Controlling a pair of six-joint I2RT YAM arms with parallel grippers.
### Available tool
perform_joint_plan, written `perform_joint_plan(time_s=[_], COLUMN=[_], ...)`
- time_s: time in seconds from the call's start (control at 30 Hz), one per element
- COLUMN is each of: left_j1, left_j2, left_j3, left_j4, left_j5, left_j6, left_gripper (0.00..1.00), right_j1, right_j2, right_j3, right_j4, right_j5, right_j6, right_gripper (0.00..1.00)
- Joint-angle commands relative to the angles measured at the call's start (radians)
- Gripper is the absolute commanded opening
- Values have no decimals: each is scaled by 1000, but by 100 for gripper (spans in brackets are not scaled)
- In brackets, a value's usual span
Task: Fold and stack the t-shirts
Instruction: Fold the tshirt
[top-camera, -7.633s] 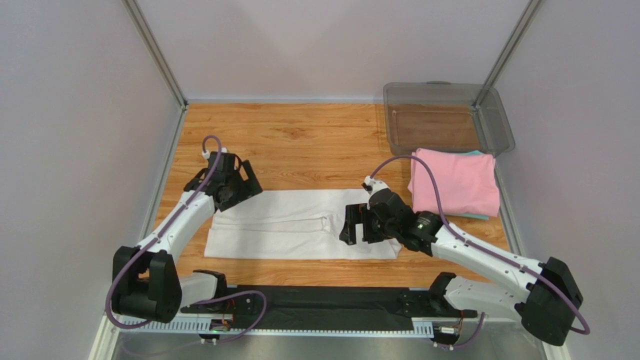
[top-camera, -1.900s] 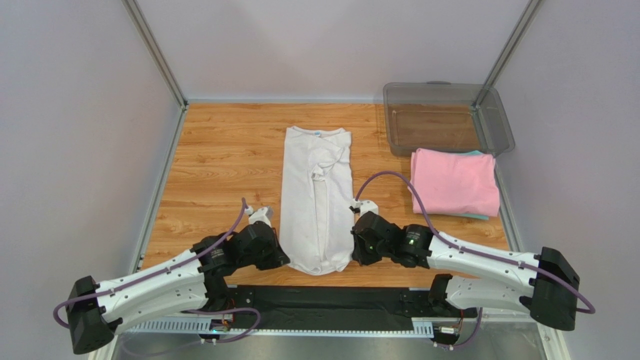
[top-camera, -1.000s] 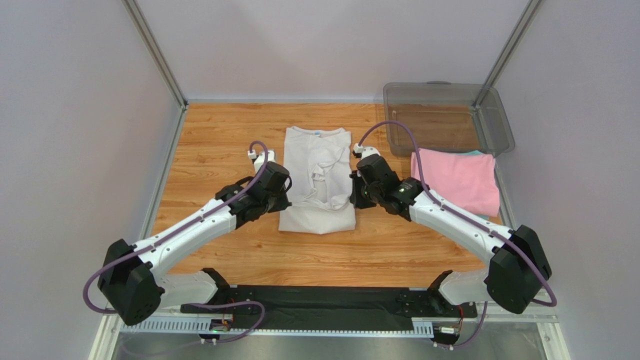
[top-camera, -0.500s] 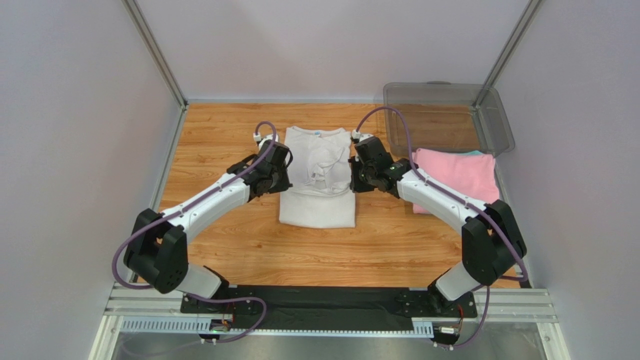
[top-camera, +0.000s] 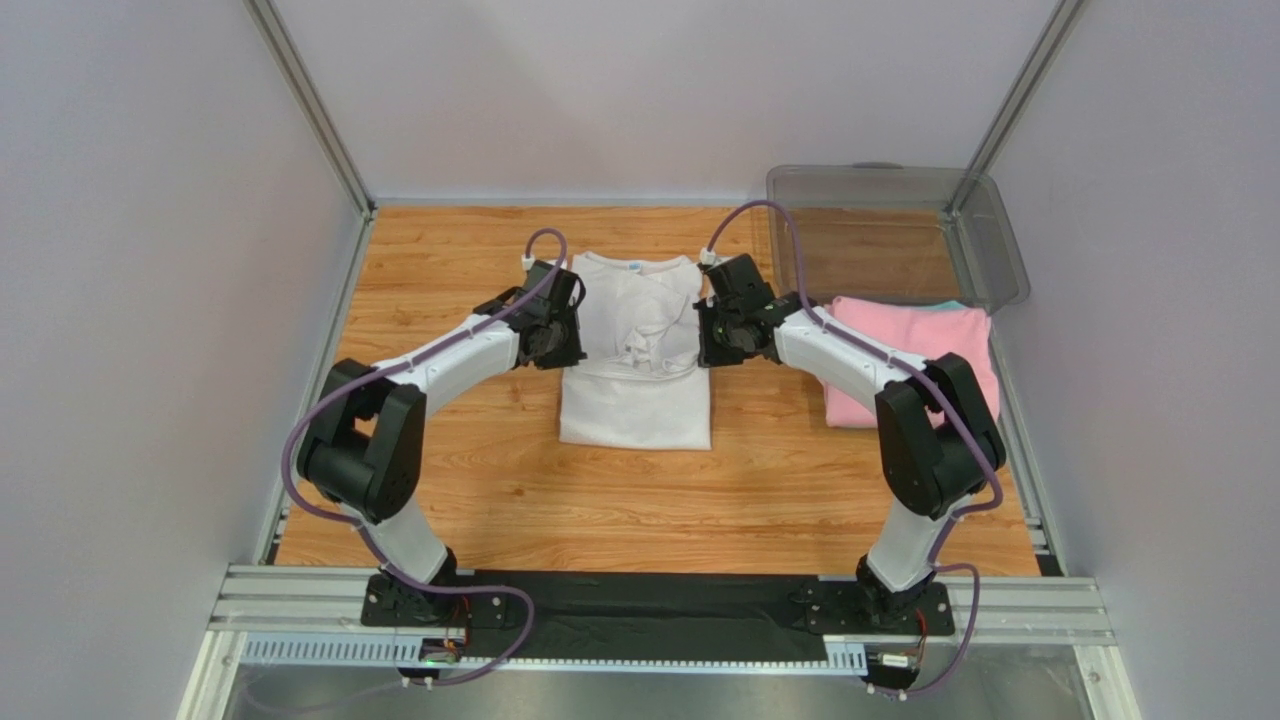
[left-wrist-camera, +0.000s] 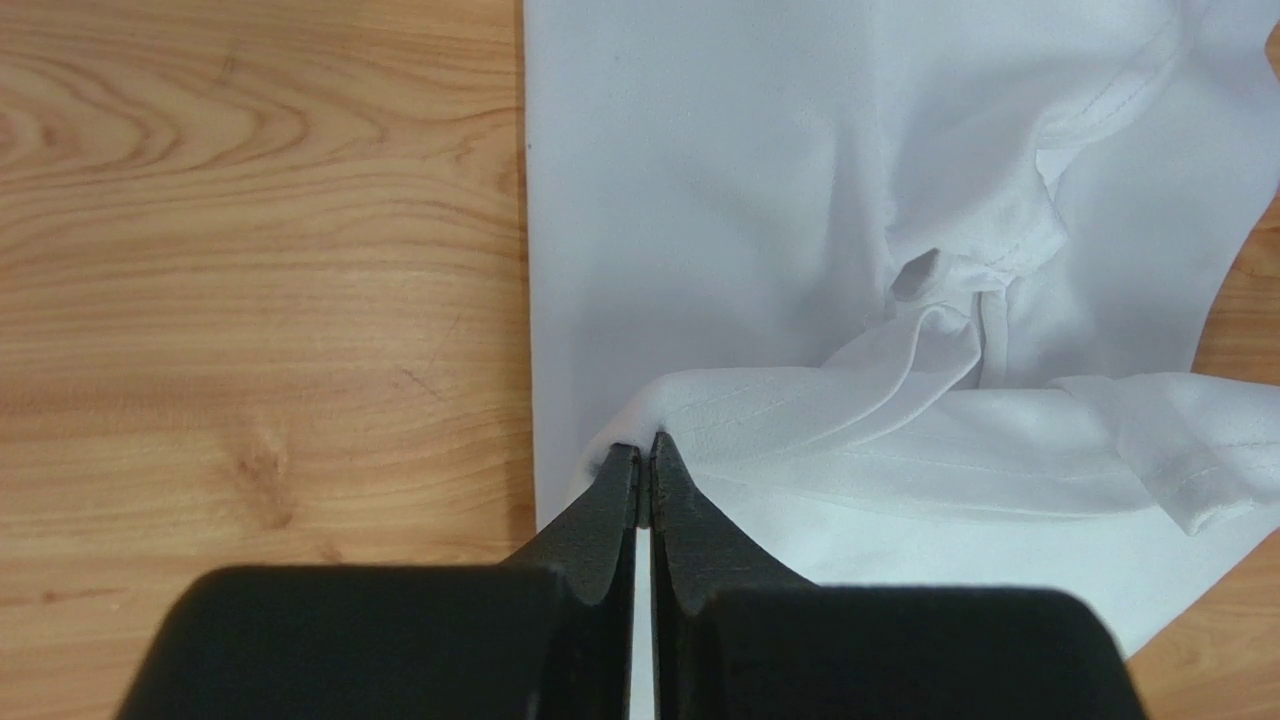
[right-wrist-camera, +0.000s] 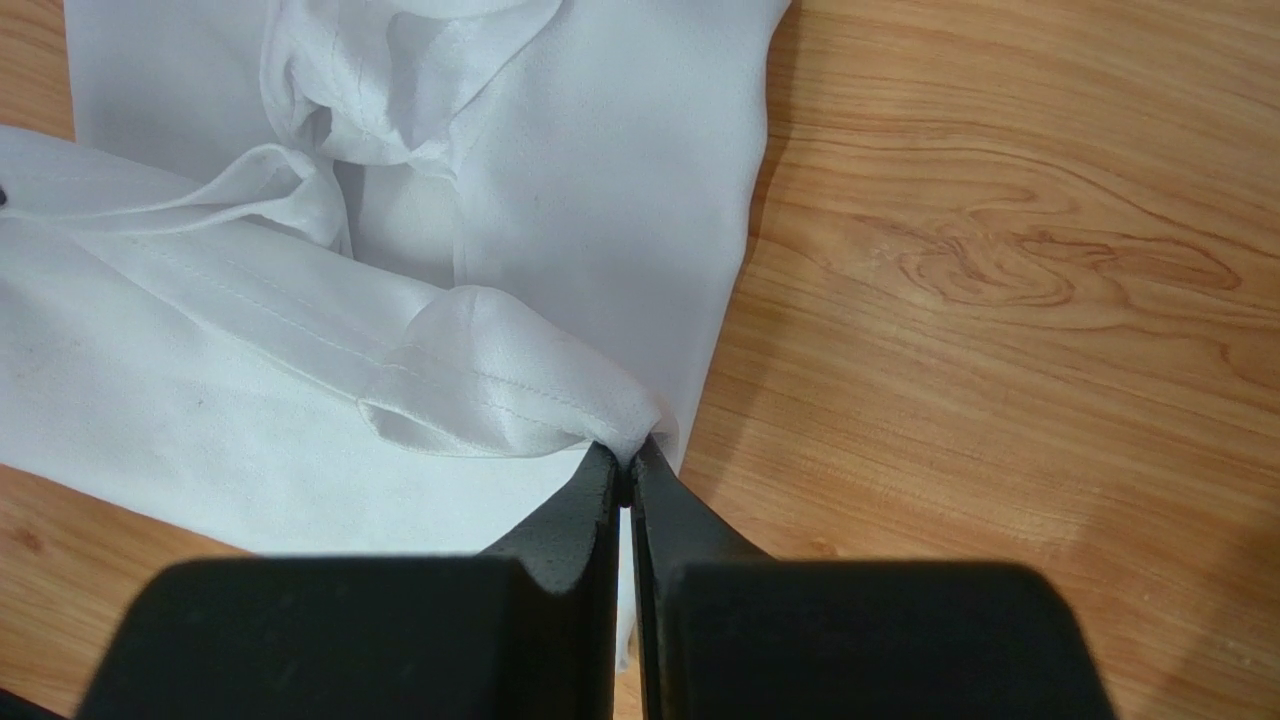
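Both arms reaching farther up the bench (top-camera: 436, 285) than half a second ago, left tool (left-wrist-camera: 646, 455) and right tool (right-wrist-camera: 625, 450) each pinching a folded-over corner of the white t-shirt (top-camera: 634, 408), shirt doubled over mid-bench, folded pink t-shirt (top-camera: 920, 360) at right, just beside a clear bin (top-camera: 902, 225).

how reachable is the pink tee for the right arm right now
Probably yes, but not straight away: the right gripper is shut on a corner of the white t-shirt. The pink t-shirt lies close by that arm, uncovered, so once it lets go the way looks free.
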Motion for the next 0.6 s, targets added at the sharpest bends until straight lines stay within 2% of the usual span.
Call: perform_joint_plan(time_s=[0.0,0.1,0.17,0.2,0.23,0.3,0.33,0.37,0.4,0.43,0.47,0.53,0.57], left_j1=[25,37,43,45,48,48,48,48,48,48,48,48,48], left_j2=[36,70,81,82,88,81,75,66,44,29,13,-46,-71], left_j3=[51,57,64,74,78,95,95,97,92,91,87,58,45], left_j4=[60,76,77,79,70,63,63,63,59,53,46,27,25], left_j5=[62,78,87,93,102,130,150,154,159,156,155,139,136], left_j6=[54,62,70,73,73,73,73,71,68,68,65,56,47], left_gripper=[2,5,11,15,28,42,55,60,71,75,79,98,100], right_j1=[-11,-30,-43,-46,-54,-57,-57,-57,-57,-57,-57,-57,-56], right_j2=[34,76,93,100,111,113,107,100,84,71,56,1,-22], right_j3=[55,66,72,77,80,79,77,72,65,65,54,33,1], right_j4=[36,36,39,37,39,40,42,42,40,40,39,34,33], right_j5=[-26,-33,-49,-55,-64,-90,-93,-95,-96,-99,-104,-110,-110], right_j6=[-29,-21,-20,-18,-13,-9,-9,-9,-10,-9,-10,-3,6], right_gripper=[1,2,4,8,9,14,18,31,37,37,43,63,100])
